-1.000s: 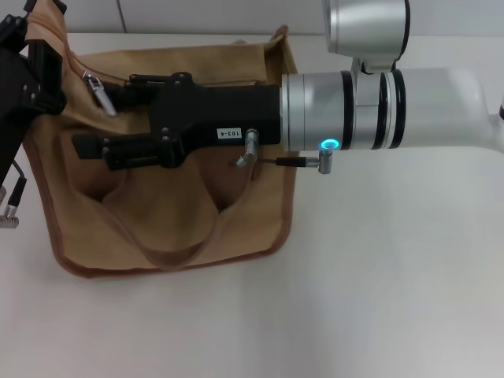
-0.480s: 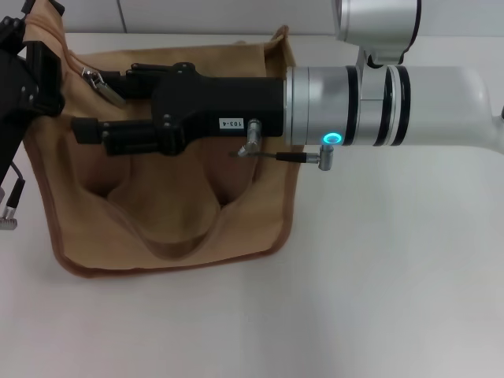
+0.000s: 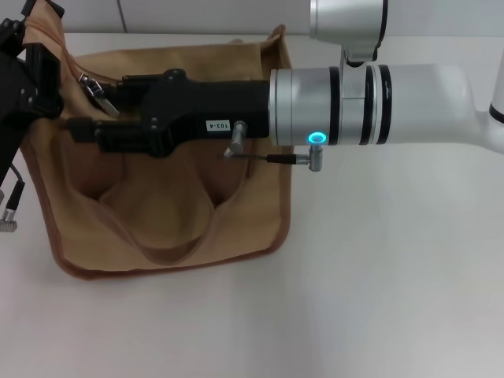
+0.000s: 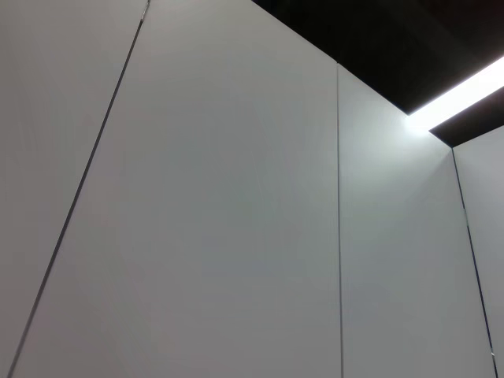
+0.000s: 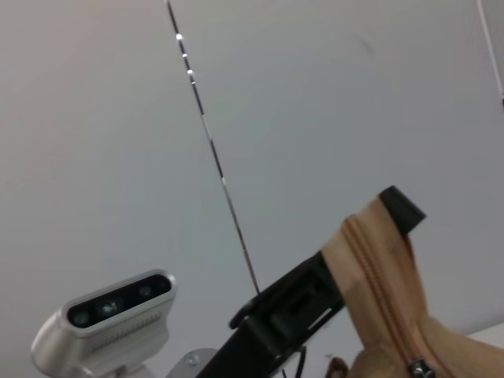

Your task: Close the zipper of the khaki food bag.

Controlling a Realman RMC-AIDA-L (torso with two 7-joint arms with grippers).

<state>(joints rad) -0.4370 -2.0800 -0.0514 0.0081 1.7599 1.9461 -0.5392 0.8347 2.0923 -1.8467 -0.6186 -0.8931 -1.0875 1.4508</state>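
- Head view: the khaki food bag (image 3: 165, 197) lies on the white surface (image 3: 378, 299), toward the robot's left, with its handles looped across the front
- The right gripper (image 3: 90, 118) reaches flat across the bag's top, its black jaws spread wide, one finger above and one below, right at the silver pull tab (image 3: 96, 89) of the zipper (image 3: 83, 76)
- The jaws do not have the tab pinched and are only beside it; the upper finger looks to be touching it
- The left gripper (image 3: 27, 75) sits at the bag's upper left corner, where the fabric is lifted; it grips that corner, its jaws closed on the fabric
- Risk here: if the tab is barely caught, a pull along the zipper line could let it slip free and the jaws would slide on with nothing in them
- Risk too: if the left corner is not held taut, the bag could bunch and drag along with the pull instead of closing
- Left wrist view: only blank wall panels and a strip of light; no bag and no fingers shown
- Right wrist view: the raised corner of the bag (image 5: 386, 268) with its zipper teeth (image 5: 376, 276) stands up against black gripper parts; slack or twisted fabric there could jam the slider
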